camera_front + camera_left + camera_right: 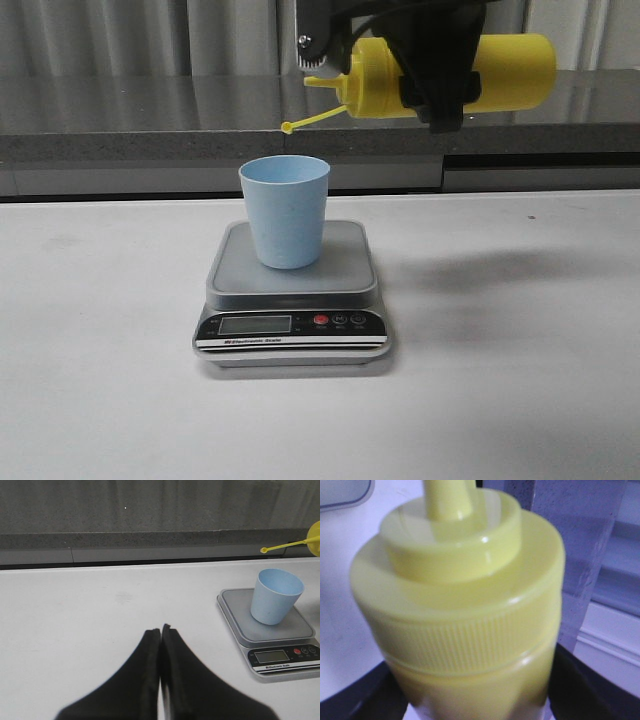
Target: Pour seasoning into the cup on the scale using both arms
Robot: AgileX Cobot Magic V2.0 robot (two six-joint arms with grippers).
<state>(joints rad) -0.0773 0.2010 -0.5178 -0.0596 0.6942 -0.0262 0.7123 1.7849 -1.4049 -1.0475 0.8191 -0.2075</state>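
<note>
The pale blue cup (285, 210) stands upright on the silver-grey scale (345, 278) at the table's middle; both also show in the left wrist view, the cup (275, 596) on the scale (295, 630). My right gripper (437, 85) is shut on the yellow seasoning bottle (500, 70), held on its side above and to the right of the cup, nozzle pointing left, its tethered cap (290, 127) dangling. The right wrist view is filled by the bottle (465, 605) between the dark fingers (580, 685). My left gripper (160, 630) is shut and empty, left of the scale above the table.
A grey stone ledge (120, 140) runs along the back of the white table (520, 400). The scale's black front panel with display and red button (320, 320) faces the front edge.
</note>
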